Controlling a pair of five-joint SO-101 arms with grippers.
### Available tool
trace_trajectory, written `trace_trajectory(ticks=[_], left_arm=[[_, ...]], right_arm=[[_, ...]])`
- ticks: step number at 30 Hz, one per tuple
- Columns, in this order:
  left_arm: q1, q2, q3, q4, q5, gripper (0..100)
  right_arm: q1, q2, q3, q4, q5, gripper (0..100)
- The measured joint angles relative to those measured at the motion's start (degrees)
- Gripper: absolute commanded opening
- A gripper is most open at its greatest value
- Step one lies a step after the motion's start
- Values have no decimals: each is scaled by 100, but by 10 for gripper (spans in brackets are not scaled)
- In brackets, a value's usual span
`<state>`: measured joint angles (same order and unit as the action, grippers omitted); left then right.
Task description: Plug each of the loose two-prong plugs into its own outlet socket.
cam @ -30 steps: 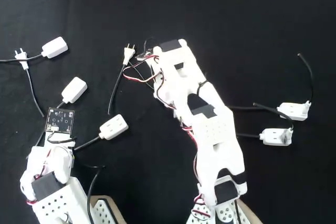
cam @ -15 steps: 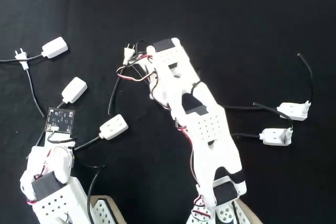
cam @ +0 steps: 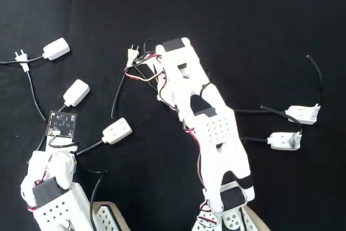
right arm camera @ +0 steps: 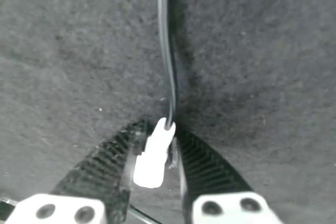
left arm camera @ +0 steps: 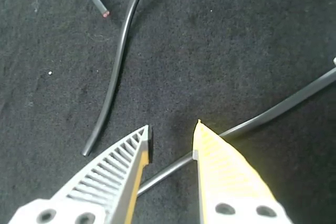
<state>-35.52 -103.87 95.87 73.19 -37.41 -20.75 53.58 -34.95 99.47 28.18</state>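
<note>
the right gripper (right arm camera: 160, 129) has its dark jaws closed on a small white plug (right arm camera: 154, 153). the right wrist view shows the plug pinched between the two fingers, with its grey cord (right arm camera: 167, 51) running away over the black table (right arm camera: 273, 51). from above, the jaws themselves are hidden under the right arm (cam: 208, 117). the overhead picture does show another, loose plug (cam: 131, 53) at the far middle of the table (cam: 259, 31), just left of the arm's tip, with its prongs pointing away and its cord (cam: 116, 98) trailing back toward the near side. the left gripper (left arm camera: 173, 128) is open, its grey and yellow fingers spread above a black cable (left arm camera: 262, 114) that passes under them. a second cable (left arm camera: 118, 61) lies apart from it on the cloth. the overhead view shows the left arm (cam: 51, 187) at the near left corner. a third plug (cam: 21, 57) lies loose at the far left edge, just beside the far socket (cam: 56, 48). a middle socket (cam: 76, 92) and a near socket (cam: 117, 131) sit between it and the left arm. on the right side, well apart from both arms, are an upper right socket (cam: 303, 114) and a lower right socket (cam: 284, 140), close together.
</note>
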Motion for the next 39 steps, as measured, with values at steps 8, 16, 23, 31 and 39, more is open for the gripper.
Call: trace_trajectory(ticks=[8,16,23,31,39], left_arm=[[0,0,0,0,0,145],[0,0,0,0,0,145],[0,0,0,0,0,145],[0,0,0,0,0,145],[0,0,0,0,0,145]], right_arm=[[-79,-624,721,0,-53,152],[-26,-703,844,0,-35,155],[149,-703,782,0,-35,152],[176,-695,686,0,-26,152],[255,-686,492,0,-35,151]])
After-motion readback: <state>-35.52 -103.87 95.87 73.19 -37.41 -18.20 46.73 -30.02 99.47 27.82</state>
